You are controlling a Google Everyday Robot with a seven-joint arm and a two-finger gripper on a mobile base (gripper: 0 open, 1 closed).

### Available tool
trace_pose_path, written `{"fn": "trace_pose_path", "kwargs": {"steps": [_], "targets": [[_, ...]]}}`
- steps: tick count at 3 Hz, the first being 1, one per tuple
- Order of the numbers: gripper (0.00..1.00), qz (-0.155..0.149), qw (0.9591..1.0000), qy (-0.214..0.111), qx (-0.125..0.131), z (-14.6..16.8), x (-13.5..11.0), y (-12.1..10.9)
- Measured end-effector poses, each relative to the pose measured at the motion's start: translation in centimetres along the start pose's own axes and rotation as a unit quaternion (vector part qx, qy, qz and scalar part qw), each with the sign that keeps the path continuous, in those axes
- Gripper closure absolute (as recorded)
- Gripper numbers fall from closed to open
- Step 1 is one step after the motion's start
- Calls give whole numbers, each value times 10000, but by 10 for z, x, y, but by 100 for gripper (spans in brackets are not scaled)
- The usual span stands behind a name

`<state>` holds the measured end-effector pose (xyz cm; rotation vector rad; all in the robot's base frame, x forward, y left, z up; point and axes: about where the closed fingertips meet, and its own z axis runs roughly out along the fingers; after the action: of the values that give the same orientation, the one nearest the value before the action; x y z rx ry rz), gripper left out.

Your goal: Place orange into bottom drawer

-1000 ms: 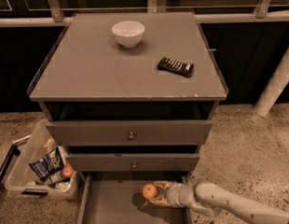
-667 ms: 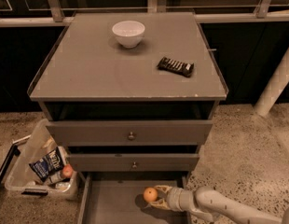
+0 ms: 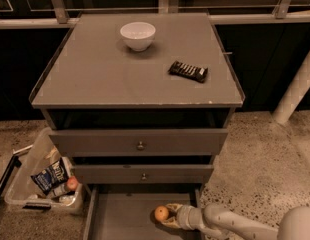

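The orange (image 3: 160, 212) is small, round and bright, low over the floor of the bottom drawer (image 3: 122, 219). That grey drawer is pulled out at the foot of the cabinet. My gripper (image 3: 167, 215) reaches in from the lower right on a pale arm (image 3: 230, 224). Its fingers (image 3: 171, 207) sit on either side of the orange and hold it near the drawer's right half. I cannot tell whether the orange touches the drawer floor.
On the cabinet top (image 3: 95, 79) stand a white bowl (image 3: 138, 35) and a dark snack bar (image 3: 188, 71). Two drawer fronts with knobs (image 3: 140, 145) overhang the open drawer. A clear bin (image 3: 30, 184) with packets and a reddish round blob (image 3: 71, 184) is at left. A white post (image 3: 295, 89) stands at right.
My gripper has moved the orange a little downward, closer to the floor of the bottom drawer. Nothing else has moved.
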<state>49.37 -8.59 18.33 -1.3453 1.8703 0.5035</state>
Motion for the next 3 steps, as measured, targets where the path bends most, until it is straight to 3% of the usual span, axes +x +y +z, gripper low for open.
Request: {"fn": "trace_pose_path", "kwargs": {"steps": [2,3], "targets": [[100,135,9996,246,-83,36,25,4],[81,134,9996,245,-85,36,25,4]]}}
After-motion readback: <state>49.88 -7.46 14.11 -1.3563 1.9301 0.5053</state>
